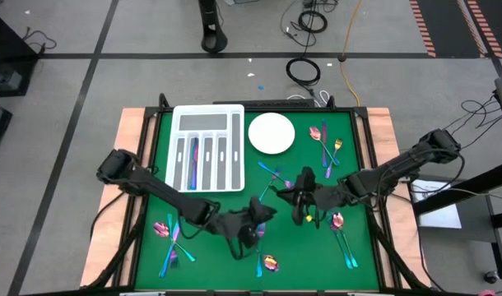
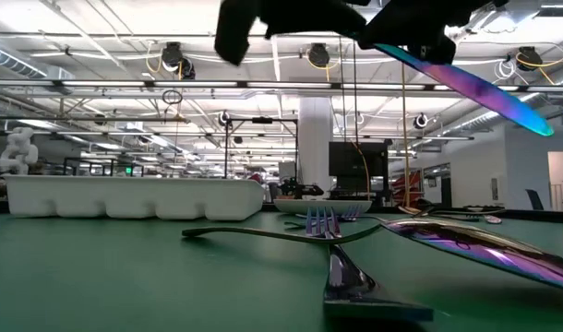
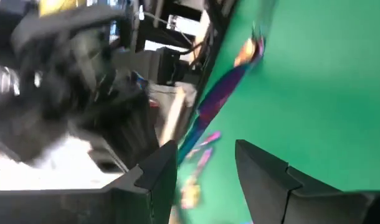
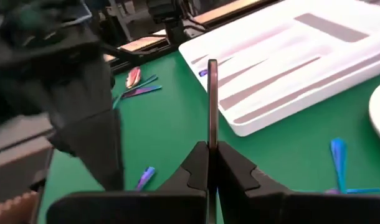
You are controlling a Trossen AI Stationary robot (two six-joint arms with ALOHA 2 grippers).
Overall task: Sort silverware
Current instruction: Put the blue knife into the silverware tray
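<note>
My right gripper (image 1: 299, 201) hovers over the middle of the green table and is shut on an iridescent knife (image 4: 212, 93). In the low view the knife's blade (image 2: 466, 88) slants down. My left gripper (image 1: 255, 224) hangs close beside it toward the near edge, open, with nothing between its fingers (image 3: 258, 168). Loose silverware lies flat on the mat at the back right (image 1: 325, 144), near left (image 1: 170, 238), near centre (image 1: 267, 263) and near right (image 1: 341, 234). The white divided tray (image 1: 208, 148) stands at the back left. My right gripper pinches one end of the knife (image 4: 212, 144) between its two fingers. The knife runs on past the fingertips, seen edge-on in the wrist view. It is lifted clear of the table, and its free end (image 2: 538, 124) slants downward.
A round white plate (image 1: 271, 133) sits beside the tray at the back. A fork (image 2: 323, 226) and another shiny piece (image 2: 475, 244) lie on the mat near the front. Wooden borders frame the mat left and right.
</note>
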